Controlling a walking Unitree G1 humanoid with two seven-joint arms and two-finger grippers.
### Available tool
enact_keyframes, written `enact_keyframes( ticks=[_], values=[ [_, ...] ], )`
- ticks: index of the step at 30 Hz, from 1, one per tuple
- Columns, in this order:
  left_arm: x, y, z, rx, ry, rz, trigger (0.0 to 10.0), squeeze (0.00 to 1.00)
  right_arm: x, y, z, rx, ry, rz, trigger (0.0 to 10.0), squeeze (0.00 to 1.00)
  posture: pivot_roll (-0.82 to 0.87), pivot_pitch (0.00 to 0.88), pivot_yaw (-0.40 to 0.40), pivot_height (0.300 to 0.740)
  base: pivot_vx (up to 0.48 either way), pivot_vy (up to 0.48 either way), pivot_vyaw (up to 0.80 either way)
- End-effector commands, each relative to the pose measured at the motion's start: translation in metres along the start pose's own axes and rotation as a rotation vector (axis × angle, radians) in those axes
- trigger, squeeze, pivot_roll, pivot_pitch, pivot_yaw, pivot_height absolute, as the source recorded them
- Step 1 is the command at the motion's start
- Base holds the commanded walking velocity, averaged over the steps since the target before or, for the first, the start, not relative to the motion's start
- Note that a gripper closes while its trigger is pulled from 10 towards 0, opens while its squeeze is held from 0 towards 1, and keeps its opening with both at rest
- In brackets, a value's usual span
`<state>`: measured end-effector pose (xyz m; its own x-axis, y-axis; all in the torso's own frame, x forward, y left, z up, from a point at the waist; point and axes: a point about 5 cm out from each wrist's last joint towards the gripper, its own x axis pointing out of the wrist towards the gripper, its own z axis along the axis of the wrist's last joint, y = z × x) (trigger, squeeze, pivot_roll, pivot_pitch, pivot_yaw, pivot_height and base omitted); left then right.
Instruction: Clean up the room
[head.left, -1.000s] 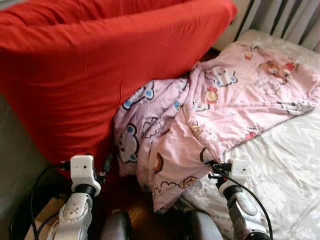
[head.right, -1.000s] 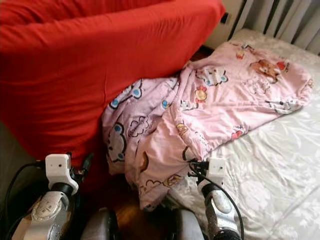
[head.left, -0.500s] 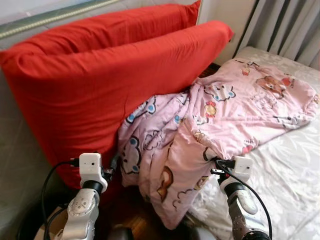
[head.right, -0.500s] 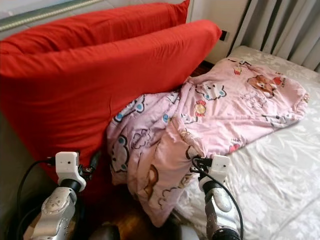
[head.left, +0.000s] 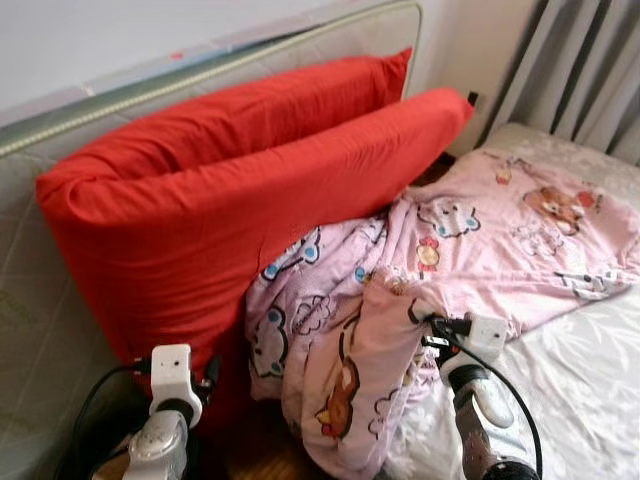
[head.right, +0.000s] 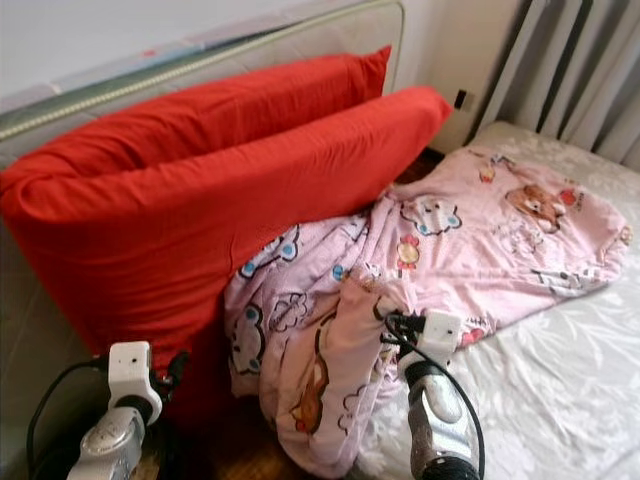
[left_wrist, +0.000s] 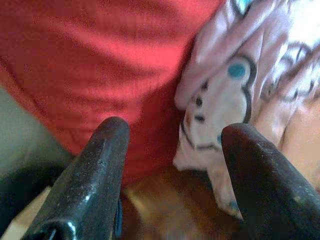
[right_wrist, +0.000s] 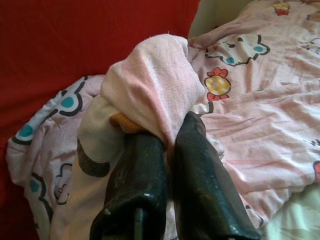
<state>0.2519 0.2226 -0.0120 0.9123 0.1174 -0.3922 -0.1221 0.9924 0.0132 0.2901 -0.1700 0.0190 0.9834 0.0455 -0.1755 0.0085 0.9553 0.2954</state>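
A pink cartoon-print blanket lies across the bed and spills down into the gap beside one big red folded pad. My right gripper is shut on a raised fold of the blanket, and the cloth hangs down from the fingers. In the left eye view that gripper sits at the bed's near edge, partly covered by the fold. My left gripper is open and low, close to the red pad's lower corner and the blanket's hanging edge, with nothing between its fingers.
The red pad leans on a grey upright mattress against the wall. A white patterned bed sheet lies to the right, with grey curtains behind it. Dark wooden floor shows in the narrow gap below.
The view has risen and tilted up, so the pad's top and the grey mattress now show. The right gripper keeps its hold, and the blanket's fold hangs longer from it.
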Motion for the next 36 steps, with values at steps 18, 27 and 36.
enact_keyframes(
  ticks=[18,27,36],
  values=[
    [-0.014,0.008,-0.049,0.015,0.277,0.050,10.0,0.00,-0.002,0.004,-0.004,0.002,-0.008,-0.026,10.0,0.00,-0.02,0.000,-0.014,0.740,0.000,0.000,0.00],
    [-0.022,0.007,-0.062,0.013,0.318,0.071,10.0,0.00,-0.003,0.006,-0.008,0.003,0.001,-0.021,10.0,0.00,-0.02,0.000,-0.014,0.740,0.000,0.000,0.00],
    [-0.023,0.008,-0.063,0.008,0.322,0.082,10.0,0.00,-0.003,0.009,-0.007,0.001,-0.002,-0.016,10.0,0.00,-0.02,0.009,-0.015,0.740,0.000,0.000,0.00]
  ],
)
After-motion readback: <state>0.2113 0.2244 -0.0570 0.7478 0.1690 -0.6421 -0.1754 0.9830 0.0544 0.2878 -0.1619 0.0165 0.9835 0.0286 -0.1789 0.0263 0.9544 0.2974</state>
